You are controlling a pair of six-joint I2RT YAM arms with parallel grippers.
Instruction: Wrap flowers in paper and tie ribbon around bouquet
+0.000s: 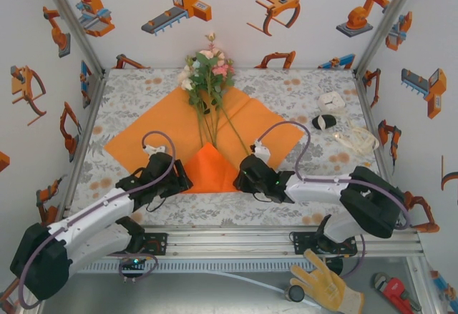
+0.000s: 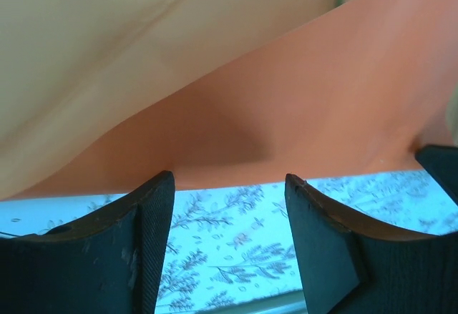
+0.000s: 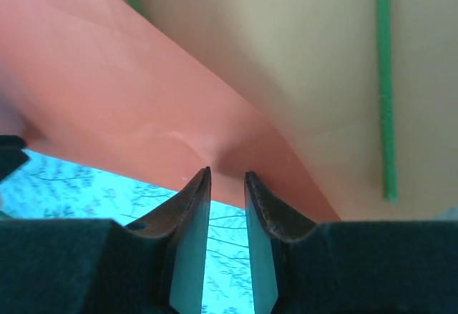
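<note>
The orange paper (image 1: 157, 131) lies as a diamond on the table, and its near corner is folded up into a raised flap (image 1: 211, 167). The flowers (image 1: 207, 71) rest on it, blossoms at the far end and stems (image 3: 385, 85) running toward me. My left gripper (image 1: 186, 180) is at the flap's left edge; in the left wrist view it (image 2: 229, 185) stands wide open, with tablecloth between its fingers and the paper (image 2: 322, 99) just past the tips. My right gripper (image 1: 240, 177) is at the flap's right edge, its jaws (image 3: 227, 174) narrowly apart and the tips touching the dimpled paper (image 3: 107, 92). The ribbon (image 1: 356, 140) lies bundled at the right.
A small white box (image 1: 331, 100) and a black oval object (image 1: 324, 121) sit at the back right near the ribbon. Patterned walls close the table on three sides. A yellow glove (image 1: 325, 282) and a red wrench (image 1: 393, 292) lie below the rail, off the table.
</note>
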